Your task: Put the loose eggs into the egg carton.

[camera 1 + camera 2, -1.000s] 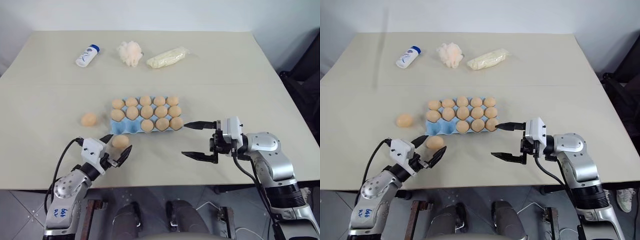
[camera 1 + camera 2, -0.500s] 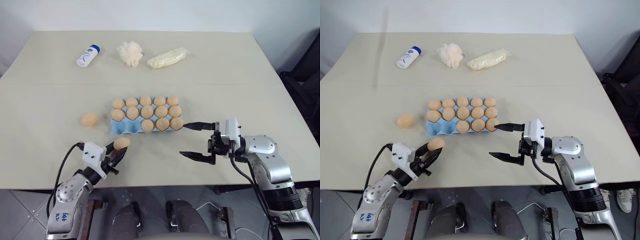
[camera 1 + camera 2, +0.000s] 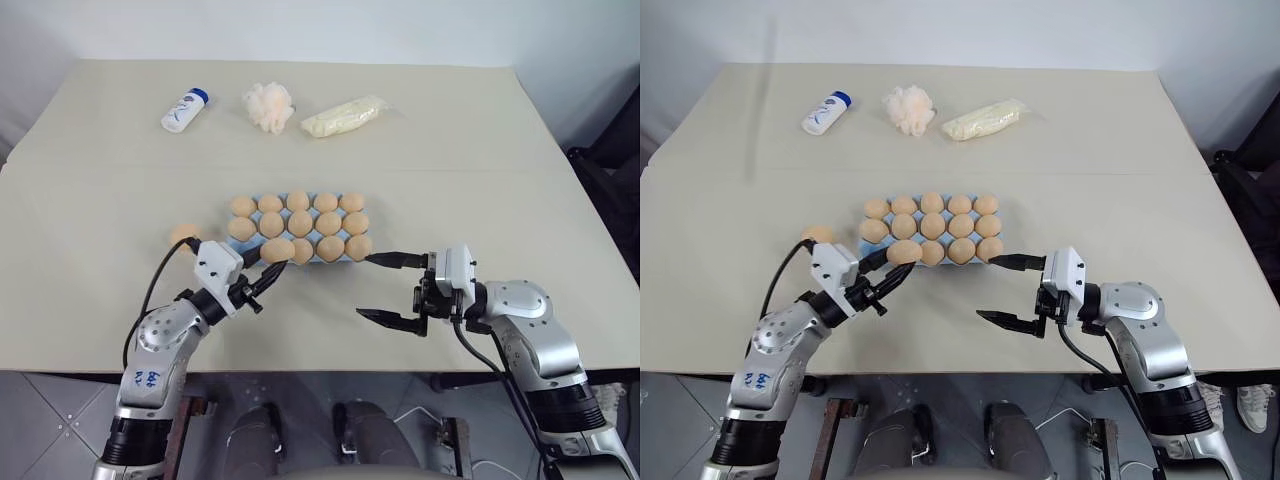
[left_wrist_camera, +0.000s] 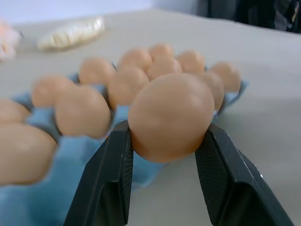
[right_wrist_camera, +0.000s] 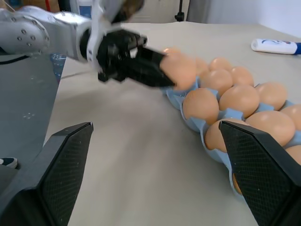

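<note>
Hands sit nearest: the right hand at five o'clock hangs spread wide and empty just off the carton, while the left hand at seven o'clock pinches an egg at the carton's near-left corner. That corner cup looks vacant, so carrying is under way; next comes lowering and letting go. Another egg lies on the tabletop at nine o'clock, awaiting pickup.
</note>
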You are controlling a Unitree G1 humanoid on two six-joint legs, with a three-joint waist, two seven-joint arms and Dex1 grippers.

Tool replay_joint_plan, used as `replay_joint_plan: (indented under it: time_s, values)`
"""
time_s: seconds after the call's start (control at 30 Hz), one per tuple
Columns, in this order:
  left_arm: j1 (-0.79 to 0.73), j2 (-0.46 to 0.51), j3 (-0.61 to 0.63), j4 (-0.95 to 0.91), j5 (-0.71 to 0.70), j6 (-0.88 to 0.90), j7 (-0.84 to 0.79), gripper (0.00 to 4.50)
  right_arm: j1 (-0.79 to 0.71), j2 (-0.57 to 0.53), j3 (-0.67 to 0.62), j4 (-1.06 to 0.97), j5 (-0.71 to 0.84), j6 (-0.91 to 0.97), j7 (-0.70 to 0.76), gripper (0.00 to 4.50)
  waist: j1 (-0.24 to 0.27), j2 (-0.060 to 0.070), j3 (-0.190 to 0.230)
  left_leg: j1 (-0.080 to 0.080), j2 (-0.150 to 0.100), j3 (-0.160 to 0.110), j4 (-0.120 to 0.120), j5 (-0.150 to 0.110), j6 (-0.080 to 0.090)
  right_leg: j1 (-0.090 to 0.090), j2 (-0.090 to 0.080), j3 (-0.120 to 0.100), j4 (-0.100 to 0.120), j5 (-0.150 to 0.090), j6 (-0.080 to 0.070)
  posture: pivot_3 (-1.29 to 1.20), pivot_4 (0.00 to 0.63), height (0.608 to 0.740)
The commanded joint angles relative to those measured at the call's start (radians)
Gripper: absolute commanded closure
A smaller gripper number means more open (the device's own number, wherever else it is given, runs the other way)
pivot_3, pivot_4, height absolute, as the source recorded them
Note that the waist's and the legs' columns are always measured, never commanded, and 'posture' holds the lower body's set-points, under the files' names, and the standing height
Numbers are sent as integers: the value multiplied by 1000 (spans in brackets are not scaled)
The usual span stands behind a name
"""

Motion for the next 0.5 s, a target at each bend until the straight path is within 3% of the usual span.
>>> replay_joint_plan:
  time_s: [0.03,0.23,0.5]
  values:
    - [-44,-4,18,18,11,-43,12,1977,17,-5,-26,-52,9,-11,-23,0,5,0,0,0,0,0,0,0,0,0,0,0,0,0,0,0,150,740]
    - [-34,4,55,5,-9,-68,14,12,40,-4,-25,-66,8,-18,-47,0,6,0,0,0,0,0,0,0,0,0,-1,0,0,0,0,0,150,740]
    - [93,117,181,-78,-58,-75,-54,12,26,-3,-15,-47,13,-23,-36,0,4,0,0,0,0,0,0,0,0,0,0,0,0,0,0,0,150,740]
